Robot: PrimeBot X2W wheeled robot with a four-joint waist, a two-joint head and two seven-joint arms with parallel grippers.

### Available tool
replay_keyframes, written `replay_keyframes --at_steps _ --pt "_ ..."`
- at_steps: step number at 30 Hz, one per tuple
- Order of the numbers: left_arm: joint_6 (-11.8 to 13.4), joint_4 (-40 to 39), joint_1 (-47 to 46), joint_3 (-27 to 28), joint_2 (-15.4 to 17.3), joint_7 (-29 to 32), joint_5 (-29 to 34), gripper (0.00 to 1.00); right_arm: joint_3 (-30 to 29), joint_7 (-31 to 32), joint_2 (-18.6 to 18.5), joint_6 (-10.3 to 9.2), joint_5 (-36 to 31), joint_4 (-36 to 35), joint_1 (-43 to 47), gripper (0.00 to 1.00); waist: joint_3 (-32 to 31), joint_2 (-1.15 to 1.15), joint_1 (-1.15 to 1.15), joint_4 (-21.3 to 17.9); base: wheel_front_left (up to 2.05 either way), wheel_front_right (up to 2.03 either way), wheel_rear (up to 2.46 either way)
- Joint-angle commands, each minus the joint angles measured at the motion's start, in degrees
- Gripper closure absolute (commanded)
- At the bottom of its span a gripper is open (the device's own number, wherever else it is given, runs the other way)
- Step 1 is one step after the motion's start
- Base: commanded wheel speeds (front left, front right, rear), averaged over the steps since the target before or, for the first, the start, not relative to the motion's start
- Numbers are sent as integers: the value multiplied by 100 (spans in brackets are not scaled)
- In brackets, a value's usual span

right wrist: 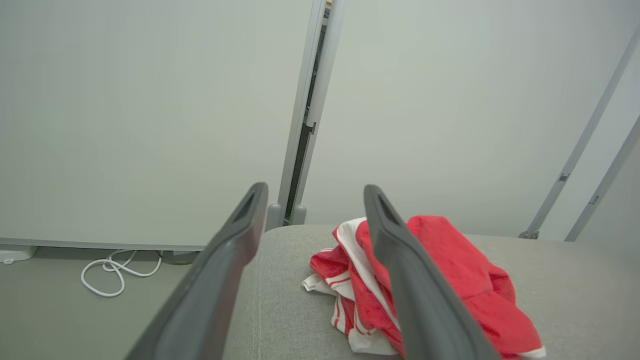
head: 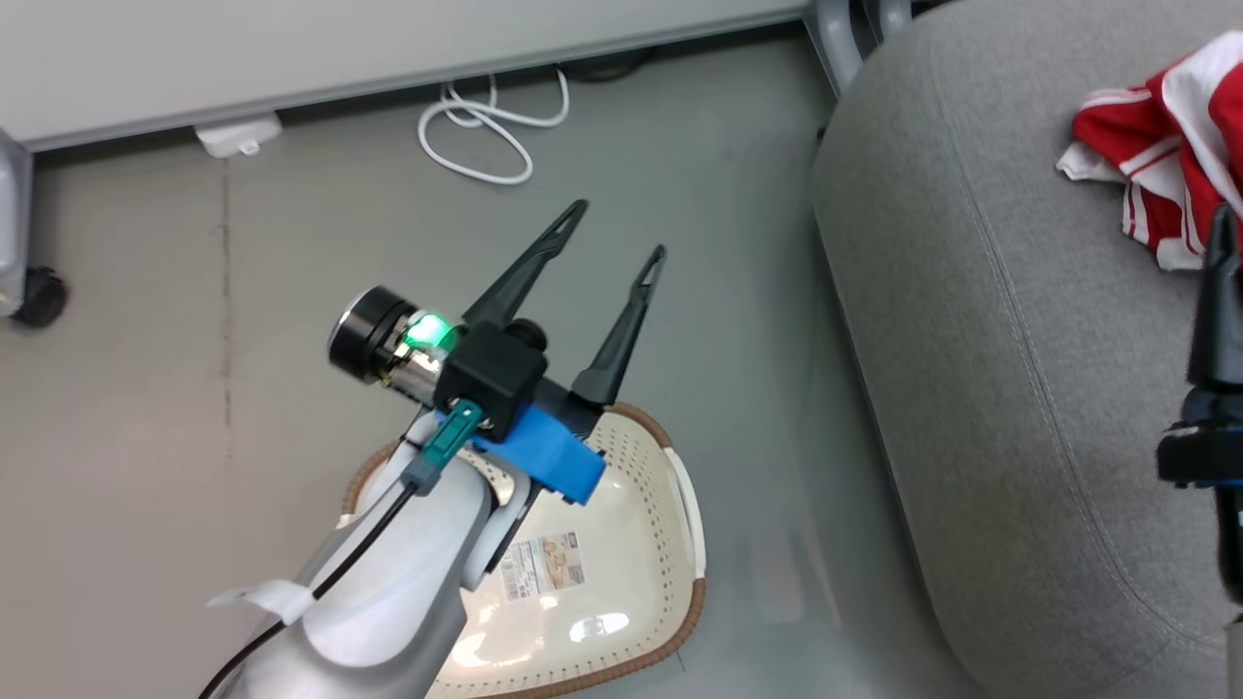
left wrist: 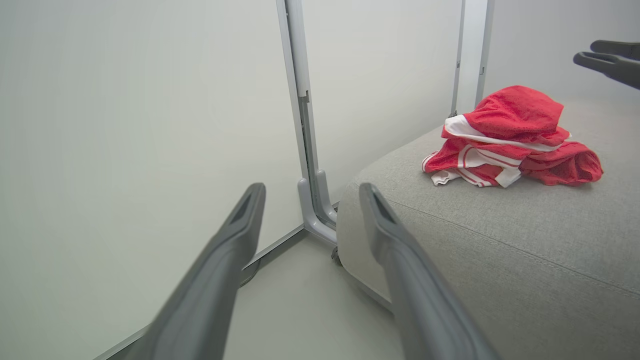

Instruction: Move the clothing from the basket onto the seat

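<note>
The red clothing (head: 1160, 146) with white stripes lies heaped on the grey seat (head: 1020, 320); the same clothing (left wrist: 510, 140) shows in the left wrist view and again (right wrist: 430, 280) in the right wrist view. The cream basket (head: 602, 582) stands on the floor beside the seat, its inside bare but for a label. My left gripper (head: 621, 228) hangs open above the basket's far end, holding nothing. My right gripper (right wrist: 311, 192) is open just above the clothing, apart from it; its dark body (head: 1214, 388) is at the head view's right edge.
A white cable (head: 486, 131) coils on the grey floor by the pale wall panels (head: 291, 49). A metal frame foot (left wrist: 315, 210) stands at the seat's corner. A dark caster (head: 39, 296) sits at the far left.
</note>
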Motion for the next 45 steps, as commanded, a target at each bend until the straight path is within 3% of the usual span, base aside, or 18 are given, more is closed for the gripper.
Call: replay_keyframes --at_steps 1,16,31,45 --pt "39 -32 157 100 40 -15 -12 0 65 1 51 1 18 -39 130 0 -284 0 1 240 0 0 0" --pt "217 -387 1418 1486 113 -14 41 0 845 1 431 1 104 73 537 0 -1082 0 1 814 0 0 0" --pt "138 -918 2830 2453 -63 -14 401 0 739 0 760 1 5 84 1363 0 -1725 0 1 974 0 0 0" --pt "-71 -986 3206 2901 -280 -14 570 0 653 0 948 1 221 98 1915 0 -1975 0 1 1056 0 0 0"
